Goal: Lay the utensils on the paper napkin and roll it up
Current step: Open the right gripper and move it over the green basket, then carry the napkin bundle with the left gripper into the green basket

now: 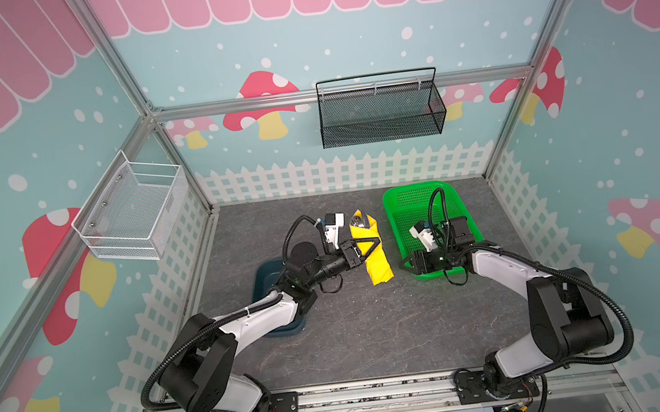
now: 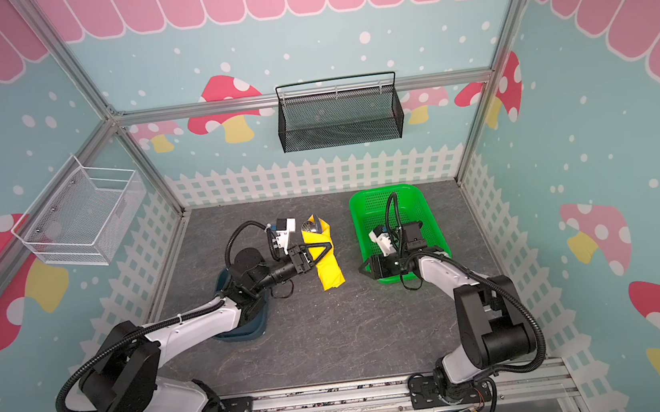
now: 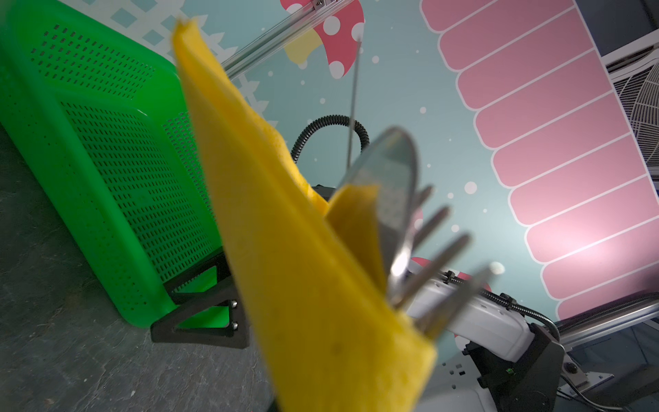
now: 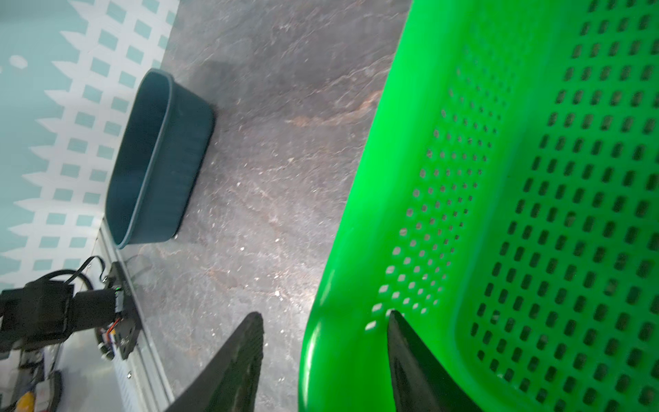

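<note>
Fingers of left gripper clamp rolled paper napkin to hold utensils bundled; right gripper fingers, parted, straddle green basket rim, presumably about to grip it.

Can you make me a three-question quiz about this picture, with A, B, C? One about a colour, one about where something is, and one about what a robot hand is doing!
1. What colour is the paper napkin?
A. white
B. yellow
C. red
2. What is the left gripper doing?
A. pinching the rolled napkin
B. wide open, holding nothing
C. holding a cup
3. Where is the right gripper?
A. on the napkin
B. against the back wall
C. astride the green basket's wall
Answers: B, the roll is bright yellow; A, its jaws are shut across the roll; C, one finger is inside the wall and one outside.
</note>
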Controlling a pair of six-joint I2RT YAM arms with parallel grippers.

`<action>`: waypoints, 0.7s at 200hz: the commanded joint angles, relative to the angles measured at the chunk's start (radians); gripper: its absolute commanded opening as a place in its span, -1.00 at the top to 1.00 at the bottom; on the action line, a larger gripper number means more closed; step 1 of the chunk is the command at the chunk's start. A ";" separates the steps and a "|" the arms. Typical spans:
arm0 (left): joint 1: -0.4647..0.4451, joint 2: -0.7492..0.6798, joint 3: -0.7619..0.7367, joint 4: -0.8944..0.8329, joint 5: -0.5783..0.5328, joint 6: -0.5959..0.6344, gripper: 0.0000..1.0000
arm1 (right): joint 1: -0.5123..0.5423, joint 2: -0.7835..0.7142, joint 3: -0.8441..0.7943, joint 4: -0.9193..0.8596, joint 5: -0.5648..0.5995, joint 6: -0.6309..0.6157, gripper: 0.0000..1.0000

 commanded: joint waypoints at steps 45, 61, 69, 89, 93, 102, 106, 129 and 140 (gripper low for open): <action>0.005 0.003 0.040 0.026 0.001 0.003 0.85 | 0.153 -0.069 -0.097 0.079 -0.115 0.062 -0.08; 0.006 0.005 0.042 0.030 0.001 0.001 0.85 | 0.168 -0.076 -0.105 0.077 -0.140 0.057 -0.07; 0.006 0.005 0.043 0.030 0.003 0.000 0.85 | 0.170 -0.084 -0.101 0.068 -0.149 0.051 -0.08; 0.005 0.007 0.061 -0.001 0.014 0.010 0.85 | 0.168 -0.140 -0.068 0.036 -0.079 0.034 -0.14; 0.004 0.009 0.067 -0.007 0.018 0.014 0.85 | 0.168 -0.158 -0.063 0.032 -0.051 0.033 -0.15; 0.004 0.014 0.078 -0.023 0.023 0.021 0.86 | 0.158 -0.197 -0.047 0.016 0.023 0.028 -0.16; 0.003 0.017 0.083 -0.032 0.023 0.024 0.85 | 0.149 -0.212 -0.040 0.004 0.069 0.027 -0.16; -0.002 0.052 0.154 -0.168 0.040 0.073 0.87 | 0.028 -0.294 -0.041 -0.022 0.256 0.066 -0.18; -0.011 0.078 0.208 -0.264 0.041 0.110 0.87 | -0.053 -0.318 -0.049 -0.021 0.274 0.080 -0.18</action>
